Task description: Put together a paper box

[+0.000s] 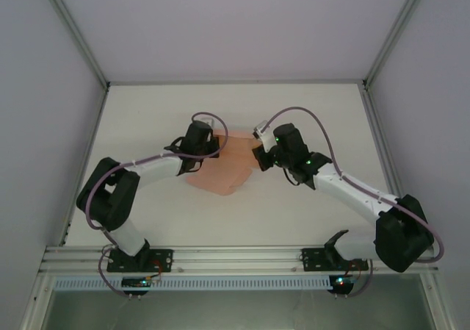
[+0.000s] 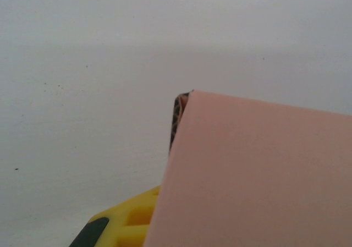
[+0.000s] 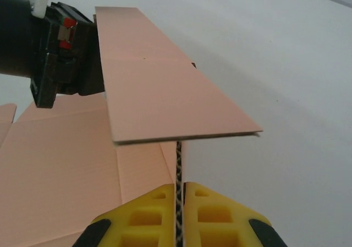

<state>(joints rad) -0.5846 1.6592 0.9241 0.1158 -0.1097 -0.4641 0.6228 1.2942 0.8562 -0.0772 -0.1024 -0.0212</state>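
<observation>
On the white table point(image 1: 316, 117), paper box point(image 1: 220, 174): thin salmon-pink card with creases.

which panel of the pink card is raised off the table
The long narrow strip pinched by the left gripper; the wider creased panels lie lower.

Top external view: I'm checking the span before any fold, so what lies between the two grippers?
The paper box, a pink card sheet, fills the stretch between the left gripper and the right gripper, as the top external view shows.
</observation>
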